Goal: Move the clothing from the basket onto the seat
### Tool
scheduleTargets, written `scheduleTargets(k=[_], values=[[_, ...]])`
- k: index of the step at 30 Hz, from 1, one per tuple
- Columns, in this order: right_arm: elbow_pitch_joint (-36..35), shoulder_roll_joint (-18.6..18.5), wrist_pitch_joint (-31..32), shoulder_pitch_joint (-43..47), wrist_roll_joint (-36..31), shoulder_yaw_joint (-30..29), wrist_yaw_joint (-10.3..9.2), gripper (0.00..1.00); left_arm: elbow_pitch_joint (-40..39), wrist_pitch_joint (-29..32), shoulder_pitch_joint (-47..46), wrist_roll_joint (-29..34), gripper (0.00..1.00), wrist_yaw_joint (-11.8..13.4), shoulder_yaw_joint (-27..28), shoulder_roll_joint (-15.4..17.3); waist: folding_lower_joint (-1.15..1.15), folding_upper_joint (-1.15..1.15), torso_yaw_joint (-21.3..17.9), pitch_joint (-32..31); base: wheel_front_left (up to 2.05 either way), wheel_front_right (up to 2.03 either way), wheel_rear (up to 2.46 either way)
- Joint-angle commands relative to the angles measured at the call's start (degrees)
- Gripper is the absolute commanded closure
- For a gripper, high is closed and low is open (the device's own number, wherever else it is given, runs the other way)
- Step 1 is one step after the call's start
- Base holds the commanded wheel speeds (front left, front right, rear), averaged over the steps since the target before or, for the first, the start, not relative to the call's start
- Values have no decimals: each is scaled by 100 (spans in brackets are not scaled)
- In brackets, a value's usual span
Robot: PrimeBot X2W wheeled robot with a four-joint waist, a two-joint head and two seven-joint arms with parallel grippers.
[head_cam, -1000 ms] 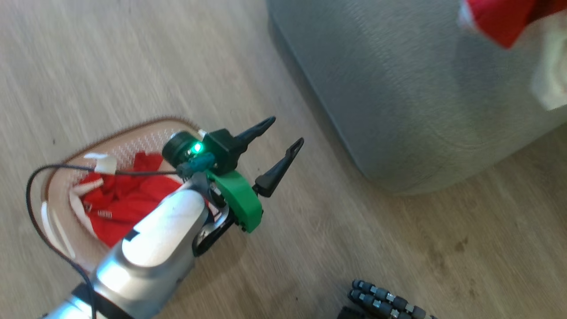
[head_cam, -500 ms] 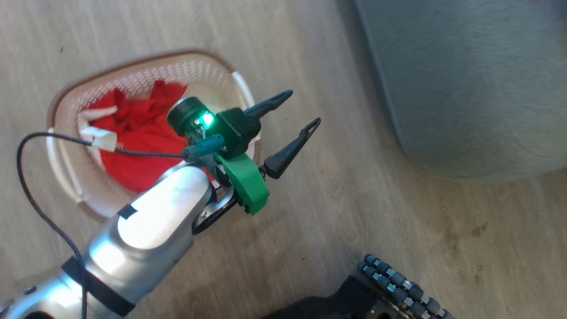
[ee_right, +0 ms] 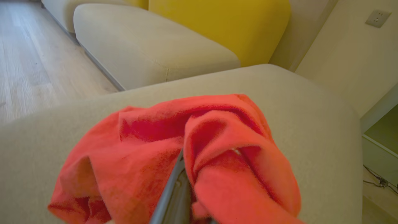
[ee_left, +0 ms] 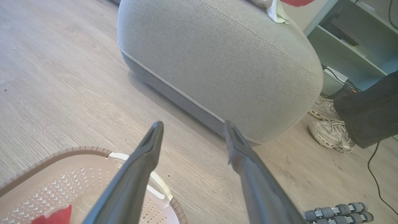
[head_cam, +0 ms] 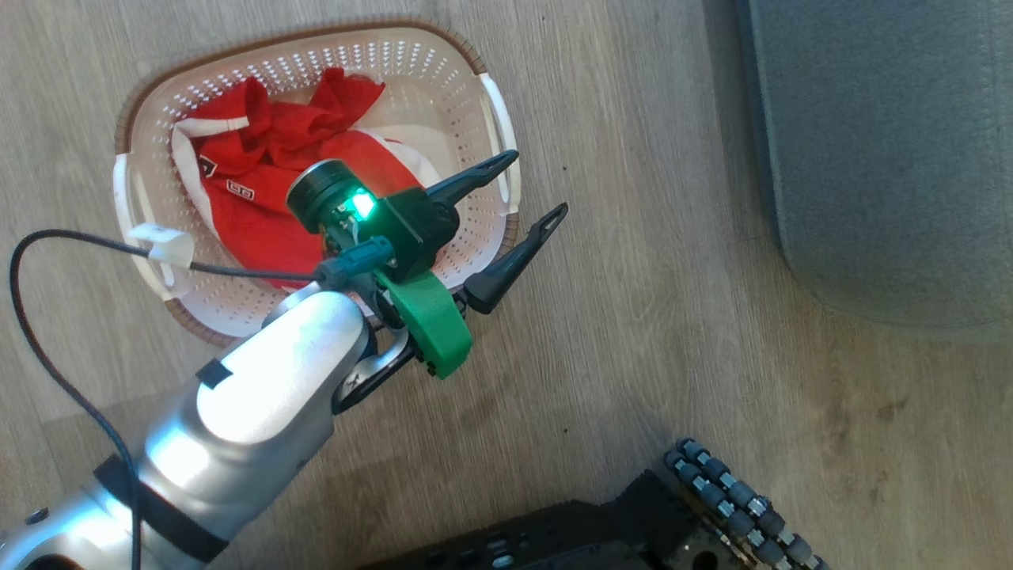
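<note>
The cream basket (head_cam: pixel 463 95) stands on the wooden floor with red and white clothing (head_cam: pixel 253 214) bunched inside. My left gripper (head_cam: pixel 538 182) hovers open and empty over the basket's right rim, fingers pointing towards the grey seat (head_cam: pixel 886 158). In the left wrist view the left gripper (ee_left: pixel 193 124) spans the gap between basket (ee_left: pixel 77 174) and seat (ee_left: pixel 217 62). My right gripper (ee_right: pixel 186 165) is shut on a red garment (ee_right: pixel 149 155), which drapes over its fingers (ee_right: pixel 172 196) just above the seat's cushion (ee_right: pixel 311 124).
A person's pale shoes (ee_left: pixel 329 133) and dark trouser leg (ee_left: pixel 367 115) are beside the seat, near a shelf unit (ee_left: pixel 351 34). My base with its rollers (head_cam: pixel 728 499) is at the bottom. Another beige cushion (ee_right: pixel 149 46) and a yellow cushion (ee_right: pixel 217 25) lie beyond.
The head camera has swung, bringing the whole basket into view and pushing the seat to the right edge. The left gripper stays open over the basket's rim.
</note>
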Motion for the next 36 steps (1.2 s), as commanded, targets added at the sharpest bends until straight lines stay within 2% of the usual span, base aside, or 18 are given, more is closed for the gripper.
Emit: scheduleTargets(k=[1,2,3,10,16,24,30,36], values=[[-126,-30,-32,236,-110,-102,-2,53,-139,-69,-22,10,0,-1,108,74,-1,0,-22,-73,0,0,0],[-126,-30,-32,236,-110,-102,-2,53,-139,-69,-22,10,0,-1,108,74,-1,0,-22,-73,0,0,0],[-107,36,-34,318,-155,-83,-2,0,-122,-69,-16,2,0,-1,109,67,-1,0,-36,-109,0,0,0],[-339,297,-37,922,318,796,-2,0,85,-70,53,-67,0,-4,163,-96,-1,0,-41,-596,0,0,0],[-622,273,-37,1934,1255,1574,-2,0,272,-70,273,-152,0,-6,217,-322,-1,0,75,-1257,0,0,0],[-1441,266,-38,3482,2423,2545,-2,0,456,-71,780,-289,0,-7,427,-507,-1,0,320,-2295,0,0,0],[-2282,452,-38,4333,2782,2992,-2,0,671,-71,1365,-221,0,-7,944,-573,-1,0,566,-3114,0,0,0],[-3136,828,-38,5020,2749,3348,-2,0,871,-71,2038,123,0,24,1954,-620,-1,0,826,-3787,0,0,0]])
